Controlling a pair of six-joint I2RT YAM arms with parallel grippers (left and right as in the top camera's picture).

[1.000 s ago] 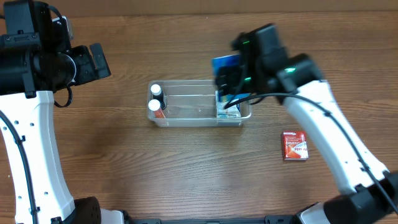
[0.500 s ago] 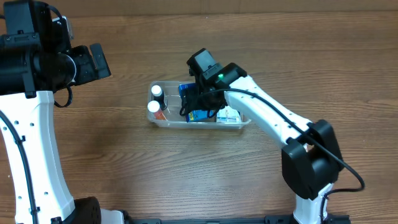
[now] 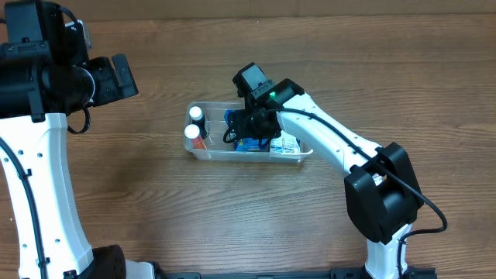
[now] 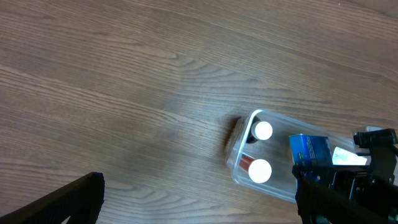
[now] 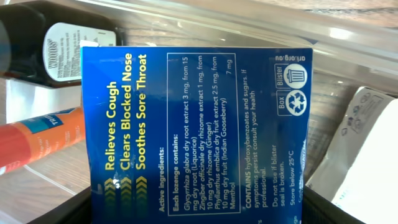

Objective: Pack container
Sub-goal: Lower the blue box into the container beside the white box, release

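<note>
The right gripper (image 3: 252, 128), clamped on a dark-blue cardboard lozenge box (image 5: 199, 130), holds it inside the clear plastic rectangular container (image 3: 240, 155). Next it likely must release and rise straight out; the left gripper (image 3: 116, 75) hangs idle, jaws apart

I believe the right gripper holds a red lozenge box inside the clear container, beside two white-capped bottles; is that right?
Not quite: the lozenge box is blue, not red, as the right wrist view shows. The right gripper does hold it inside the clear container, beside the two white-capped bottles.

Blue box (image 5: 199, 130) reads "Relieves Cough, Clears Blocked Nose, Soothes Sore Throat".
</note>
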